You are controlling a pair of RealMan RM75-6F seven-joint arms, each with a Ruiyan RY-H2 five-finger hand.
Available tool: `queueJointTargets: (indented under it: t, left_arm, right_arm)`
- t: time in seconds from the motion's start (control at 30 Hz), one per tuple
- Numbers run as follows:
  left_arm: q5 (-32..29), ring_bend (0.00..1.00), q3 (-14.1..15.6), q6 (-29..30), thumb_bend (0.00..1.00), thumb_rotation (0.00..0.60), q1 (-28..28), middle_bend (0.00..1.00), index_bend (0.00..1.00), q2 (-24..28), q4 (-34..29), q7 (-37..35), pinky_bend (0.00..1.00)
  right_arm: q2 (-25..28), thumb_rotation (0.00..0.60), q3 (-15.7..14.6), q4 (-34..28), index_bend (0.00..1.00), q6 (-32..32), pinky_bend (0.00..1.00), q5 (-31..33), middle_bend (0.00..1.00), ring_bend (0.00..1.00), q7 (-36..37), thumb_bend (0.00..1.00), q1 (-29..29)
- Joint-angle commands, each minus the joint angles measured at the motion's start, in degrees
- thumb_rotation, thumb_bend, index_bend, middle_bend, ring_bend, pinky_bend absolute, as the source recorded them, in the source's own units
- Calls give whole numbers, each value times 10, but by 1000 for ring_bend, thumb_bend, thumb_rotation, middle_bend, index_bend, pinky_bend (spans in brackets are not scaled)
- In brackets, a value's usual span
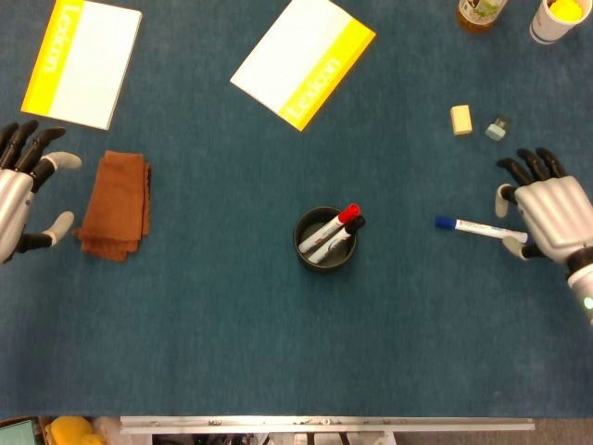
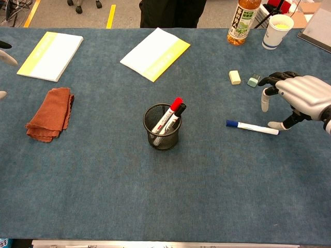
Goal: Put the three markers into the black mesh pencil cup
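Where the work surface shows, it is a blue felt-like table mat (image 1: 204, 315) with a fine, even nap. At its centre stands the black mesh pencil cup (image 1: 323, 243), a round wire-mesh cylinder, upright; it holds two white-barrelled markers leaning to one side, the red-capped marker (image 1: 337, 223) and the black-capped marker (image 1: 344, 232). On the mat lies the third, the blue-capped marker (image 1: 481, 228), slim and cylindrical, flat on its side, well apart from the cup on my right. My right hand (image 1: 547, 211), metallic grey with dark fingers, is over the uncapped end of that marker; its fingers are spread and curved and grip nothing, and its thumb tip is just beside the barrel end, though I cannot tell whether it touches. My left hand (image 1: 20, 190) is at the opposite edge, fingers apart and empty, just beside a folded brown cloth (image 1: 116, 204) of soft, ribbed texture. Two flat rectangular notepads, white with a yellow band, lie at the far side; each band reads "Lexicon" (image 1: 315, 83). A pale yellow eraser block (image 1: 461, 119) and a small grey-green block (image 1: 498, 127) lie beyond my right hand.
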Motion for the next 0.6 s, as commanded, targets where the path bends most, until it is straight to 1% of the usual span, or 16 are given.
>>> queueJointTargets:
  t: [0.03,0.2,0.47,0.53,0.6]
  left_arm:
    - [2,0,0,0,274,600,1,123,291,0,-1,1,2]
    - [5,0,0,0,273,600,4,122,291,-1,-2,3,2]
    - [9,0,-2,-2,274,600,5,120,291,0,-2,1,2]
    - [10,0,-2,-2,274,600,6,119,292,1,-1,1,2]
    - [9,0,-3,-2,274,600,7,118,292,1,0,0,2]
  right_arm:
    - [-12,600,3,17,511,-12,45,15,167,0,-10,206,14]
    - [-33,600,2,41,517,-21,45,38,168,0,-37,207,34]
    - [-66,600,-9,61,517,-40,45,72,168,0,-79,208,65]
    - [-71,600,-11,65,517,-43,46,77,168,0,-85,236,71]
    - [-74,600,-12,67,517,-44,45,84,168,0,-92,284,78]
